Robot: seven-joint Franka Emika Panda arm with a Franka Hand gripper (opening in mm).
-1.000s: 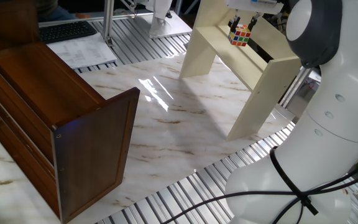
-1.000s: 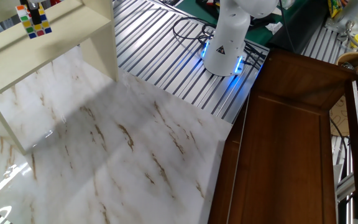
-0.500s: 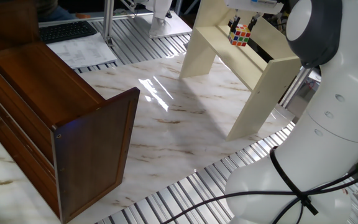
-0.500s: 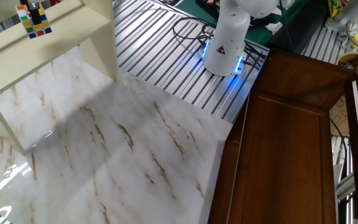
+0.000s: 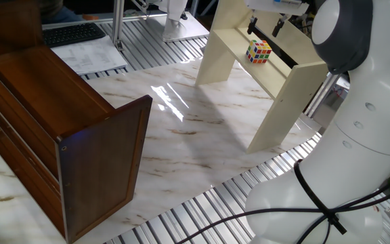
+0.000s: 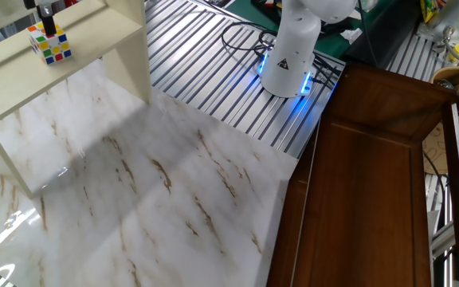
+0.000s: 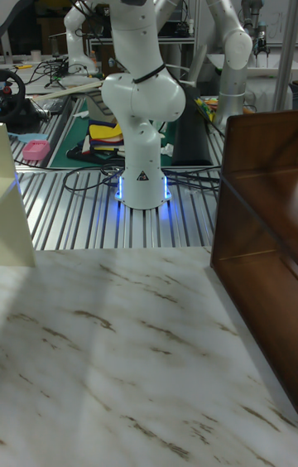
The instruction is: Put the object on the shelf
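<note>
The object, a multicoloured cube (image 5: 258, 51), rests on the lower board of the cream shelf (image 5: 291, 83). The other fixed view shows the cube (image 6: 50, 44) on the shelf's board (image 6: 94, 30) at the top left. My gripper (image 5: 264, 28) hangs just above the cube, open, its two dark fingers spread wider than the cube and not touching it. In the other fixed view only the fingertips of the gripper (image 6: 40, 6) reach in at the top edge. The tall fixed view shows neither cube nor gripper.
A large dark brown cabinet (image 5: 59, 115) lies on the marble table (image 5: 195, 142), seen also as the cabinet (image 6: 357, 183) at the right. My white arm base (image 6: 289, 56) stands on the ribbed metal surface. A keyboard and papers (image 5: 87, 51) lie at the back left.
The cube was held in the shut fingers slightly above the board; now the fingers have opened and the cube sits on the board below them.
</note>
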